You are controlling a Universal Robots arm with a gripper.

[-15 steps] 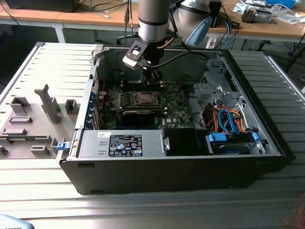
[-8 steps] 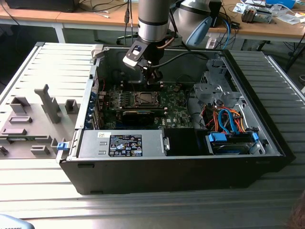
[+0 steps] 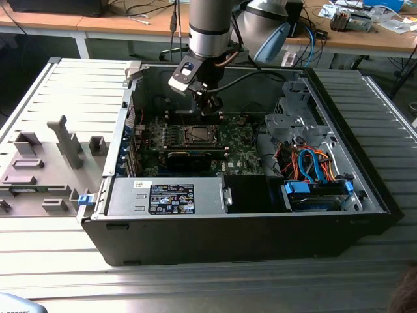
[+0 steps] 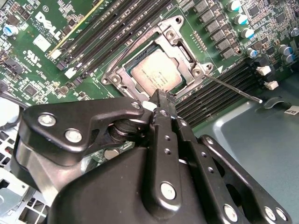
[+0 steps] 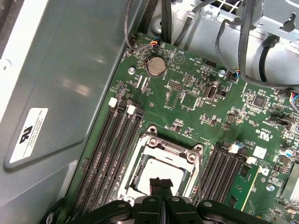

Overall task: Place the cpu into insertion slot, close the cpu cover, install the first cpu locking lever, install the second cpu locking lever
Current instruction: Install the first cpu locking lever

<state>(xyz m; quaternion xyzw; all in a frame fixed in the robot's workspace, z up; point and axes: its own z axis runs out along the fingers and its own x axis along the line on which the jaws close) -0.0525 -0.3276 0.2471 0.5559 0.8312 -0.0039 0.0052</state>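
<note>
Inside the open black metal computer case (image 3: 260, 228), above the green circuit board (image 5: 196, 112), the black gripper (image 4: 161, 99), fingertips pressed together, hung at the thin grey metal cpu cover (image 4: 183, 49); the silver-grey square cpu (image 4: 154, 72) lay in the insertion slot (image 4: 117, 74). A square, gentle push would probably serve best.

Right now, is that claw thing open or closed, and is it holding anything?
Gripper: closed, fingertips together, nothing held, over the chip.

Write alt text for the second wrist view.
The gripper, fingers shut, has its tips at the edge of the metal cpu cover, which frames the silver cpu on the green circuit board. A thin locking lever juts out beside the cover.
</note>
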